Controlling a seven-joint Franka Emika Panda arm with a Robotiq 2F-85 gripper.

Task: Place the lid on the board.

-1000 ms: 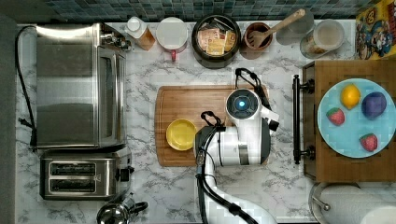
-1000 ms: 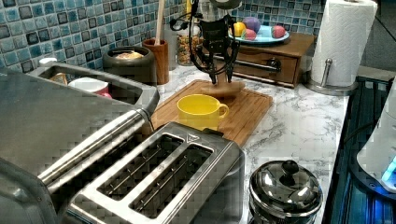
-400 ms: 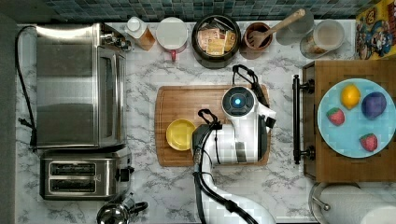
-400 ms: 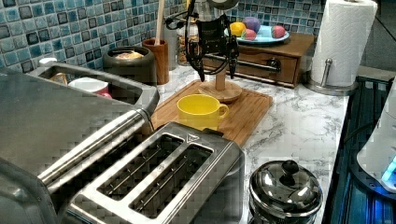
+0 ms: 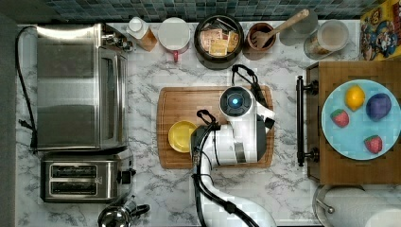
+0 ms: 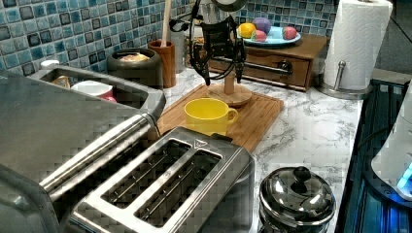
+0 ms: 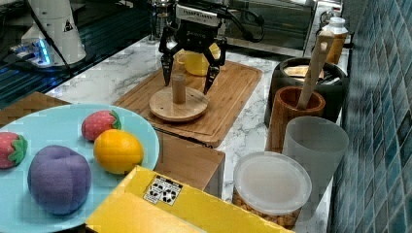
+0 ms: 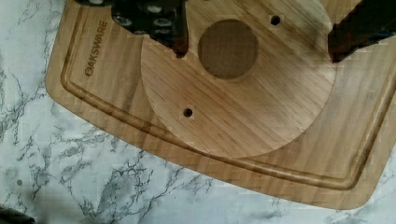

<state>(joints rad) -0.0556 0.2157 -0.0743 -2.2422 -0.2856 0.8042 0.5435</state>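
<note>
Top view, far left: a toaster oven (image 5: 75, 87) with a toaster (image 5: 80, 177) just below it, both on the marble counter (image 5: 142, 142).
Yellow mug: the yellow mug (image 5: 182, 136) stands upright on the board near the top view's left end, its handle seen in the left view.
Board: the board (image 5: 182, 101) lies flat mid-counter, and the arm covers the top view's right half of it.
Lid: the lid (image 7: 177, 107) is a round wooden disc with an upright knob (image 7: 179, 87). It rests flat on the board, at the end away from the mug.
Gripper: the gripper (image 7: 187, 83) points straight down over the lid.
Fingers: the fingers (image 8: 175, 32) are spread wide, one on each side of the knob, clear of it and holding nothing.
Top view, right: a darker wooden box (image 5: 350, 165) carries a blue plate (image 5: 359, 142) of fruit.
</note>
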